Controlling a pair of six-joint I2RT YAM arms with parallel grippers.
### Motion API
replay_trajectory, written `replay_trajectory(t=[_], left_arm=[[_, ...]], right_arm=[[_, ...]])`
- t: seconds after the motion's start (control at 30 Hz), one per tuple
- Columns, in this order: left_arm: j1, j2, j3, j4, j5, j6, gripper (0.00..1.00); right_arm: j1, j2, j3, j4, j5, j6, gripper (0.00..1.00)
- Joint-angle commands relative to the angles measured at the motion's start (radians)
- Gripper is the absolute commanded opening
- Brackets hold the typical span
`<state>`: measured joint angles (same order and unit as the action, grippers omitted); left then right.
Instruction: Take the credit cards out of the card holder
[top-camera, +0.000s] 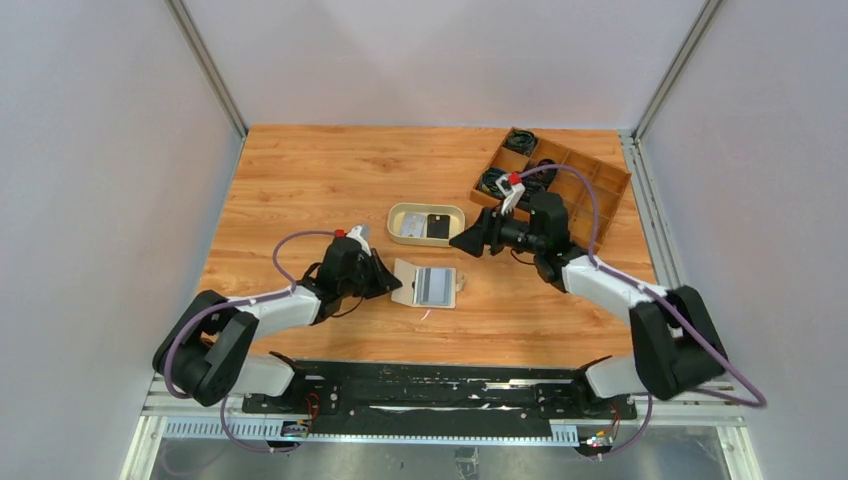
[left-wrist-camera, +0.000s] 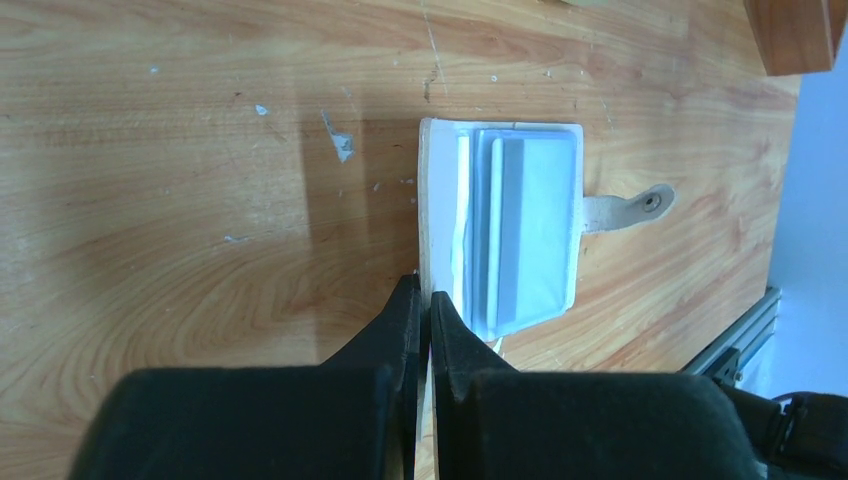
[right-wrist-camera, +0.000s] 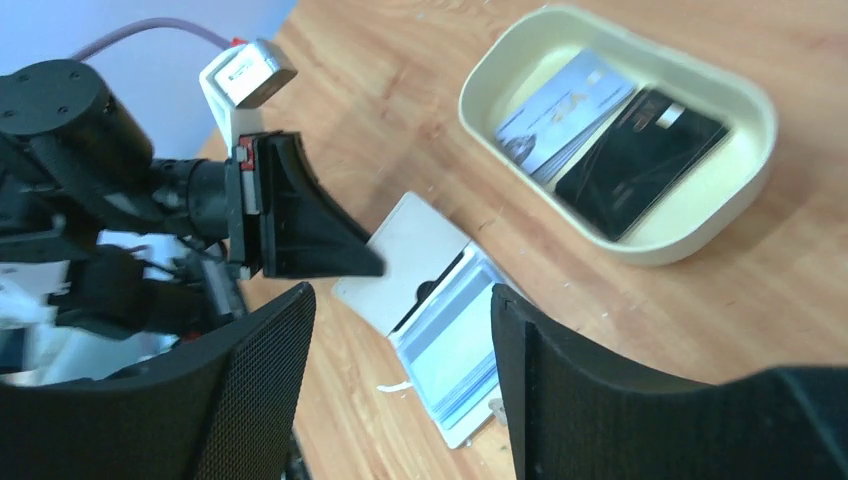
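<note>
The cream card holder (top-camera: 408, 283) lies open on the table, a pale blue credit card (top-camera: 436, 285) showing in its right leaf. My left gripper (top-camera: 396, 288) is shut on the edge of its left leaf; the left wrist view shows the thin cream leaf (left-wrist-camera: 440, 200) pinched between the jaws (left-wrist-camera: 424, 300), with the card (left-wrist-camera: 535, 230) beyond. My right gripper (top-camera: 458, 242) hovers open above and right of the holder, beside the dish, nothing between its fingers (right-wrist-camera: 400, 300). In its view the holder (right-wrist-camera: 420, 245) and card (right-wrist-camera: 455, 350) lie below.
An oval beige dish (top-camera: 400, 212) behind the holder contains a pale card (right-wrist-camera: 565, 115) and a black card (right-wrist-camera: 640, 160). A brown wooden compartment tray (top-camera: 580, 180) with black cables stands at the back right. The holder's strap tab (left-wrist-camera: 625, 208) sticks out to the right.
</note>
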<state>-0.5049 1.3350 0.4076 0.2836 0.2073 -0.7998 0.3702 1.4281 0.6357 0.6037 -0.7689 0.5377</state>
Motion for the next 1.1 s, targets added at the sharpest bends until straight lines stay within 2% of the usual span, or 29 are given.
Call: replay_trajectory(t=[0.0, 0.1, 0.2, 0.6, 1.07], left_arm=[[-0.017, 0.014, -0.041, 0.036, -0.097, -0.056, 0.0], [-0.038, 0.045, -0.056, 0.076, -0.129, -0.124, 0.0], [-0.07, 0.077, -0.07, 0.109, -0.174, -0.172, 0.0], [-0.108, 0.15, -0.099, 0.184, -0.238, -0.239, 0.0], [-0.115, 0.163, -0.089, 0.183, -0.237, -0.24, 0.0]], right_arm=[[0.128, -0.126, 0.125, -0.545, 0.402, -0.312, 0.69], [0.206, -0.133, 0.163, -0.6, 0.52, -0.312, 0.7], [0.256, -0.112, 0.159, -0.595, 0.566, -0.261, 0.7], [0.265, 0.076, 0.118, -0.453, 0.479, -0.13, 0.71], [0.262, 0.183, 0.086, -0.353, 0.472, -0.097, 0.72]])
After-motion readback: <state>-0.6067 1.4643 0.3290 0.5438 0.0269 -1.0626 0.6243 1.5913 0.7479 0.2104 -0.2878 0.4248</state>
